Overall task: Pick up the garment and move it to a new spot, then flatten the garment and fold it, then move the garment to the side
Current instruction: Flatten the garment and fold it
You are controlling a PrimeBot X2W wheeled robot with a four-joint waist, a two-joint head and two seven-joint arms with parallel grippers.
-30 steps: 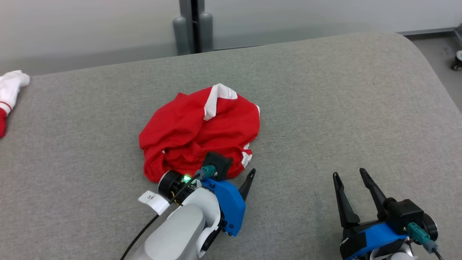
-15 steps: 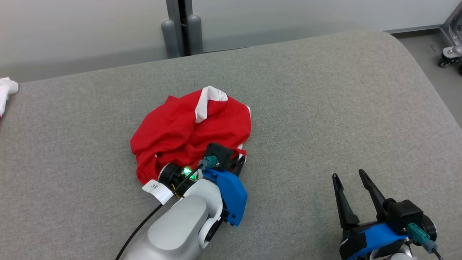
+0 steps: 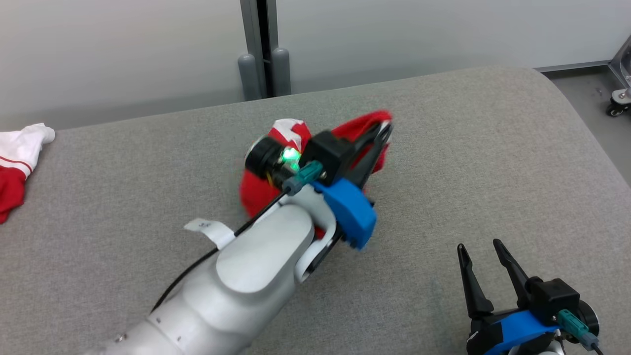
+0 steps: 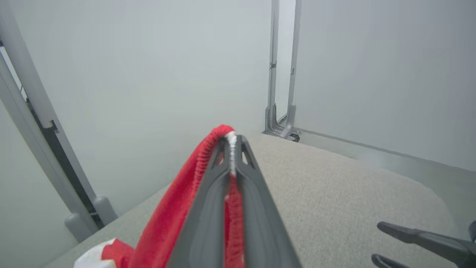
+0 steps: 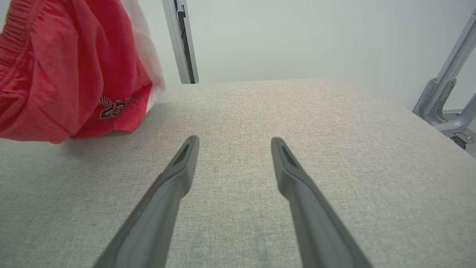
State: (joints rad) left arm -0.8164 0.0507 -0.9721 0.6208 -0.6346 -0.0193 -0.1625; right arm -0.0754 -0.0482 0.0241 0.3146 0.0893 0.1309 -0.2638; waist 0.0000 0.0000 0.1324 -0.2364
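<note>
1. At the middle of the grey padded table [image 3: 493,148], the left hand [image 3: 384,129] is clenched on the red basketball shorts [image 3: 254,195]. The left wrist view shows a gathered red and white elastic edge pinched right at the fingertips.
2. Below that hand the shorts hang in a bunch, raised off the table. In the right wrist view the lower hem, printed with 23, sits very close to the surface; I cannot tell whether it brushes it.
3. Low at the near right, the right hand [image 3: 478,245] is released, its two fingers spread with nothing between them, well apart from the shorts.
4. Judged from this, the first step is in hand: picking the shorts up and moving them. Flattening, folding and setting aside are not yet done.
5. The next move calls for carrying the bundle to a bare stretch of table and laying it down so it spreads rather than heaps. Only a thin edge is held, so the pinch must hold.
6. A white and red garment [image 3: 19,158] lies at the table's far left edge; the new spot should be away from it.
</note>
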